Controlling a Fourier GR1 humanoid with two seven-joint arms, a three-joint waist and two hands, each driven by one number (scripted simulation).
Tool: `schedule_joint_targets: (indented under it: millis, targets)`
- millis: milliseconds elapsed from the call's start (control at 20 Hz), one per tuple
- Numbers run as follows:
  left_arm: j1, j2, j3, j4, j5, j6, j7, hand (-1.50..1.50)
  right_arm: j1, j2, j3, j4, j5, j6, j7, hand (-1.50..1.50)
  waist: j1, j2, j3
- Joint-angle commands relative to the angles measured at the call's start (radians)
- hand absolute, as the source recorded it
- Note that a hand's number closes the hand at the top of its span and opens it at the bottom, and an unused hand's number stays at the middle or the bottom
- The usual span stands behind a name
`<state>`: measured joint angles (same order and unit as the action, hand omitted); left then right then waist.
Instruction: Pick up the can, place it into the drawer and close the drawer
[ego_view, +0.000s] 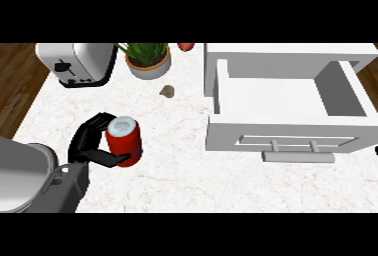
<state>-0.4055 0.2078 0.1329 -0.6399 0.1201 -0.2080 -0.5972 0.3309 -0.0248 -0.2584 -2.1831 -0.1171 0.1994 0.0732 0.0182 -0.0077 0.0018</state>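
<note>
Glossy red can (125, 142), silver lid; marble-look counter (184, 175); matt white drawer (284, 102); shiny toaster (76, 62).

**Pale marble surface, dark wood floor**

A white, faintly veined surface (184, 185) fills most of the view. Dark wooden floor (16, 80) shows beyond its left edge. At the back left stands a silver toaster (74, 62), with a green plant in a white pot (148, 60) just beside it. A small brown lump (167, 91) lies near the pot.

1 can (125, 142), 1 drawer (244, 131), 1 toaster (74, 61), 1 potted plant (149, 66), 1 hand (87, 136) (the left).
</note>
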Motion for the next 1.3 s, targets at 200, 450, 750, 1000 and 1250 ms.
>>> schedule_joint_targets:
  millis: [200, 450, 750, 1000, 1250]
  targets:
    - [-0.003, -0.083, -0.023, -0.385, 0.031, 0.234, 0.314, 1.5, -0.039, -0.018, -0.037, 0.025, -0.006, -0.001, 0.003, -1.5, -0.008, 0.002, 0.0]
    - [0.046, -0.164, -0.15, -0.611, -0.059, 0.336, 0.415, 1.5, -0.021, -0.001, -0.026, -0.059, -0.023, -0.008, 0.054, -1.5, -0.016, 0.003, -0.001]
    - [-0.06, -0.146, -0.172, -0.772, -0.059, 0.355, 0.663, 1.5, -0.039, -0.027, -0.072, -0.022, -0.061, 0.017, 0.05, -1.5, -0.02, 0.005, -0.001]
    - [-0.177, -0.206, -0.257, -0.789, -0.114, 0.471, 0.783, 1.5, -0.03, 0.024, -0.008, -0.017, 0.009, 0.003, 0.011, -1.5, -0.024, 0.006, -0.001]
    - [-0.372, -0.207, -0.301, -0.711, -0.143, 0.559, 0.859, 1.5, 0.021, -0.008, -0.037, -0.072, -0.038, 0.041, 0.031, -1.5, -0.036, 0.006, -0.001]
